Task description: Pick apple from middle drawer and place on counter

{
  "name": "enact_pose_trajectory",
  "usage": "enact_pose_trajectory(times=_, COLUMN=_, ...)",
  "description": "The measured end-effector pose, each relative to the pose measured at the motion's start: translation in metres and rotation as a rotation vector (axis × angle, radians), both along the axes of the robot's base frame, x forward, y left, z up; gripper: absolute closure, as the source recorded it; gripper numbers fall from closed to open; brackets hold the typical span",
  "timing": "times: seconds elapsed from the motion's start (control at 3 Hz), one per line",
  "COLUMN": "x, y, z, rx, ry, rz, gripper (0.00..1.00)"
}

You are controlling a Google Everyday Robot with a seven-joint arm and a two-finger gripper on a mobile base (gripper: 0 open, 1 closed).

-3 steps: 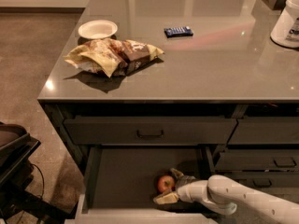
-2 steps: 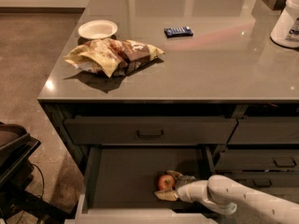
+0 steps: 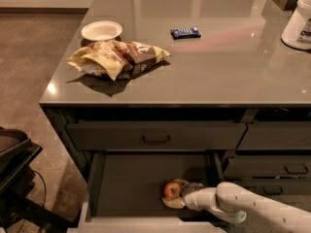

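We are working the gripper at the apple, front-right in the middle drawer; clamped or not, cannot tell. Lifting, placing on counter pending.

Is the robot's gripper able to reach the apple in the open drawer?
Probably yes. The middle drawer is pulled open, nothing covers the apple, and the gripper is inside the drawer right at the apple.

one apple, one gripper at lower centre, one open middle drawer, one bowl, one snack bag, one blue packet.
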State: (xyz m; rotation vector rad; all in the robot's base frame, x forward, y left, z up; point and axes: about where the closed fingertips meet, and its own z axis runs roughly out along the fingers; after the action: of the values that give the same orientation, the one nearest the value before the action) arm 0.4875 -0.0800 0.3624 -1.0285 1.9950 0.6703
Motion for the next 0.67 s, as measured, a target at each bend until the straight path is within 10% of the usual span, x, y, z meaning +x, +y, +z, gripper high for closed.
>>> enact_pose_trajectory(times=0.33, x=-0.001, y=0.004, z=0.005, rx=-0.001, ry=0.020, rz=0.039, gripper=1.00)
enact_pose_trajectory(times=0.67, x=-0.032, y=0.006, z=0.022, rx=-0.033, ry=0.140, rz=0.129, gripper=1.00)
